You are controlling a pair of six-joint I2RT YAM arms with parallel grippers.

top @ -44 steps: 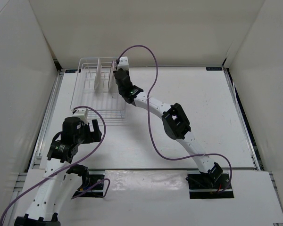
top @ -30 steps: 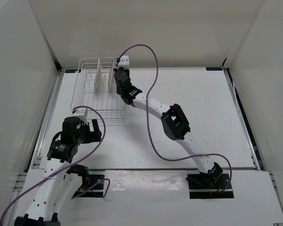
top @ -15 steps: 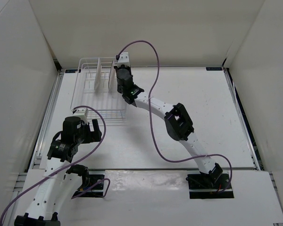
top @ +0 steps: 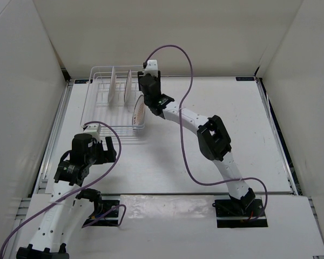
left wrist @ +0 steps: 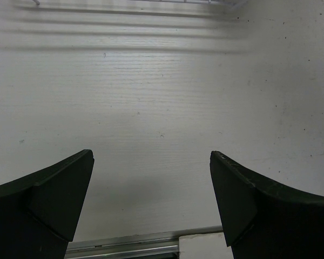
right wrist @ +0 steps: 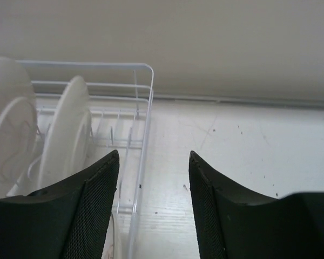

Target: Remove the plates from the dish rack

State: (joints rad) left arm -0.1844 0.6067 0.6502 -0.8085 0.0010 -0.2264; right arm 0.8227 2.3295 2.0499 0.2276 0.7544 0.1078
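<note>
The white wire dish rack [top: 100, 116] stands at the back left of the table. Two plates [top: 113, 85] [top: 128, 85] stand upright on edge in it. A third plate [top: 137, 113], with an orange pattern, leans tilted at the rack's right end. My right gripper [top: 147, 86] hangs open just above and right of that plate, holding nothing. In the right wrist view, its open gripper [right wrist: 154, 156] frames the rack's right rail [right wrist: 146, 135], and the upright plates [right wrist: 65, 137] stand to the left. My left gripper [top: 105, 145] is open and empty near the rack's front edge; the left wrist view of this gripper [left wrist: 151, 156] shows bare table.
White walls enclose the table on the left, back and right. The right arm's purple cable [top: 186, 81] arcs over the back of the table. A metal rail [left wrist: 124, 249] runs along the table's near edge.
My right gripper has opened and let go of the orange-patterned plate, which now leans at the rack's right end. The gripper has shifted slightly right. The left arm has not moved.
</note>
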